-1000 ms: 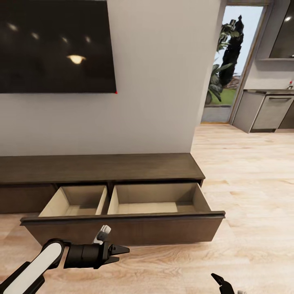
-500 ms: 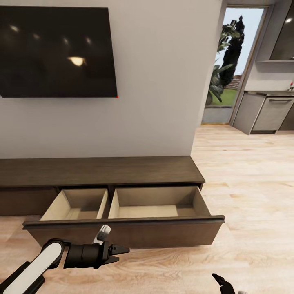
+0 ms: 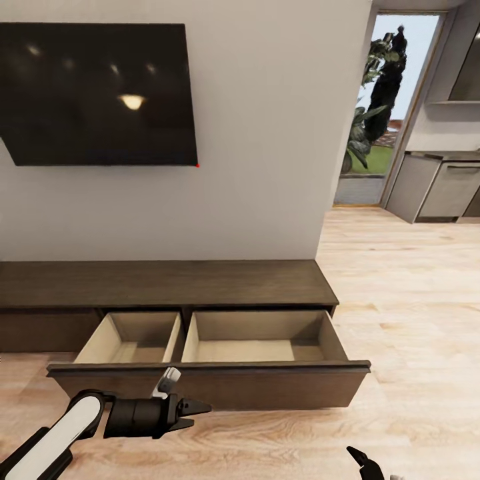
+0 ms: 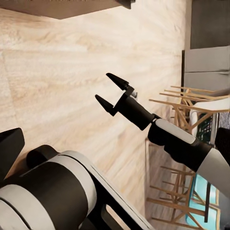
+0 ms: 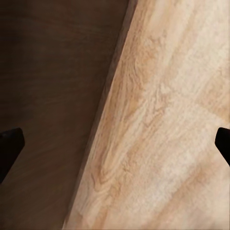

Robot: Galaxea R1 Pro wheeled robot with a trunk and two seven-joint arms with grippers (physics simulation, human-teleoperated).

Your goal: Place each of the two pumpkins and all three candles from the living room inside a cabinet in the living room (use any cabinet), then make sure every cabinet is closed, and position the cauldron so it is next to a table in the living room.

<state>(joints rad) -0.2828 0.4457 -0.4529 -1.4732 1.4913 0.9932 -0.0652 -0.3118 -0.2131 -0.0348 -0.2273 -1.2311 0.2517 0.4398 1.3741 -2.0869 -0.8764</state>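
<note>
Left claw (image 3: 190, 407) hovers over wood floor (image 3: 413, 300); cabinet (image 3: 200, 283) drawer open.

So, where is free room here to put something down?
Both compartments of the open drawer look bare: the smaller and the wider, a divider between. The cabinet top is bare too. It is tight only by the left claw, close before the drawer front.
</note>
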